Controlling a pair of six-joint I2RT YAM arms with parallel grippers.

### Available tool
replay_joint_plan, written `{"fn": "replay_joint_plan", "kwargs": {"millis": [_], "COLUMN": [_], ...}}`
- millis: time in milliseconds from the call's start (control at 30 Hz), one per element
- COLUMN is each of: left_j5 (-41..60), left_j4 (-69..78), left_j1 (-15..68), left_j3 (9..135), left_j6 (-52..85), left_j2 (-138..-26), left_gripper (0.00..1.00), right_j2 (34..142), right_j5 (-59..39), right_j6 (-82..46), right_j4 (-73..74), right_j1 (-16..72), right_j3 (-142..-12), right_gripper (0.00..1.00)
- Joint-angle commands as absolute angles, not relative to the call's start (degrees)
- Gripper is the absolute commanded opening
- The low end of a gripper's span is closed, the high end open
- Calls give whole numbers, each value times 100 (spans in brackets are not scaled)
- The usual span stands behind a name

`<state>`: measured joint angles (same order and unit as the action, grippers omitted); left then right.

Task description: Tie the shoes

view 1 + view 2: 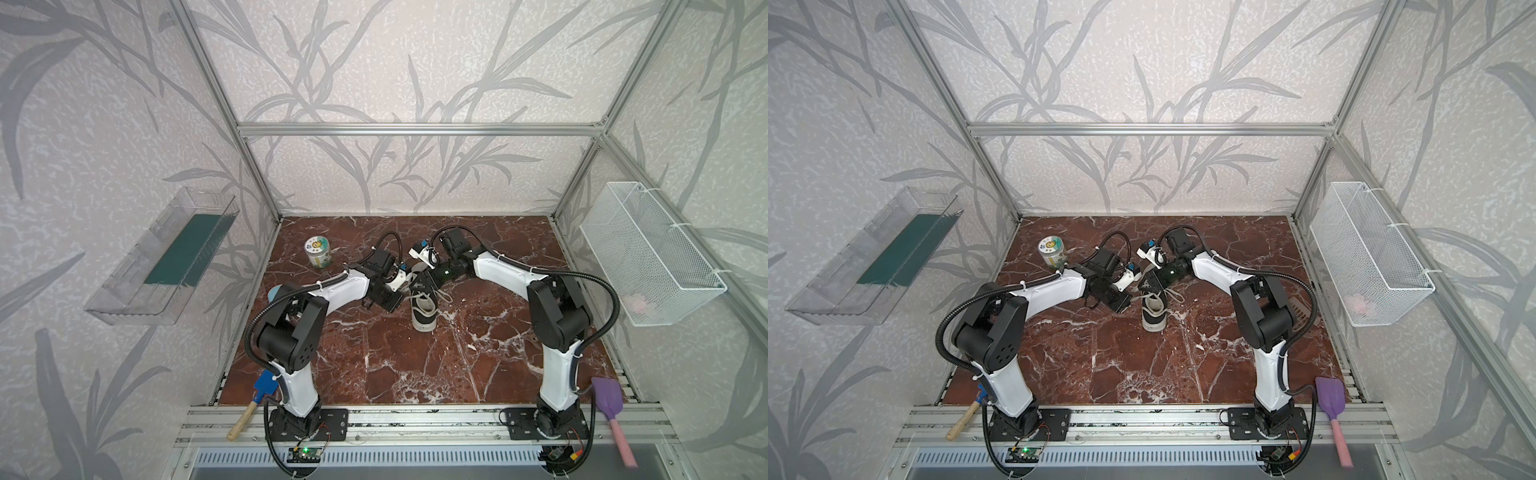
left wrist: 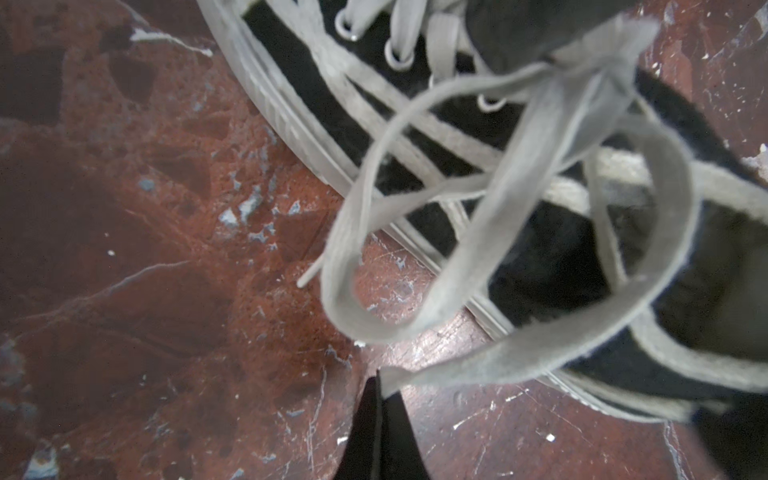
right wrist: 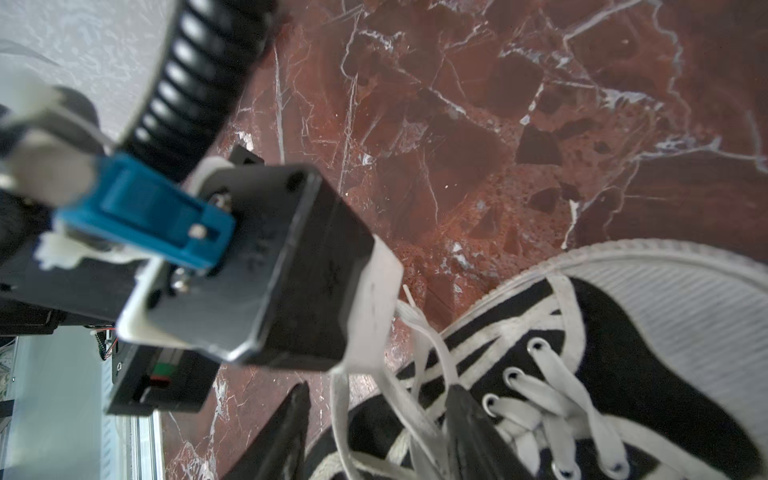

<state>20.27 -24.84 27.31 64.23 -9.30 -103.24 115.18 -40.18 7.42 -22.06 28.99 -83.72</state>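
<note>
While sneaker [image 1: 424, 311] is sitting on tabletop [image 1: 415, 365], left end effector [image 2: 377, 395]: clamping lace [image 2: 519, 353] beside sneaker.
Right end effector [image 3: 380, 392]: standing apart, straddling laces [image 3: 434, 345].

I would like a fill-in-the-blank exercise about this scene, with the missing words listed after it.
The left gripper is ___ on a white flat lace of the black canvas sneaker. The right gripper has its jaws ___, with a lace between them. The purple plastic scoop has a ___ handle.
Missing words: shut; open; pink.
</note>
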Motion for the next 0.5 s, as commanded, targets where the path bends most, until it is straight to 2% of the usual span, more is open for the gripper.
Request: {"fn": "replay_joint_plan", "kwargs": {"millis": [0, 267, 467], "left_j5": [2137, 2092, 2092], "left_j4": [-2409, -2397, -2393], "left_j1": [2735, 2734, 2737], "left_j3": [6320, 6284, 6280], "left_j6": [-775, -755, -703], "left_j2": [-10107, -10056, -10083], "left_gripper": [0, 0, 0], "right_j2": [11661, 11753, 11736], "right_j5": [-3959, -3578, -3389], "right_j6": [953, 1101, 1053], "right_j4": [-2430, -2432, -2140], "right_j1": [2944, 3048, 3077], "right_j3": [-8587, -8605, -8452], "right_gripper": [53, 52, 48]}}
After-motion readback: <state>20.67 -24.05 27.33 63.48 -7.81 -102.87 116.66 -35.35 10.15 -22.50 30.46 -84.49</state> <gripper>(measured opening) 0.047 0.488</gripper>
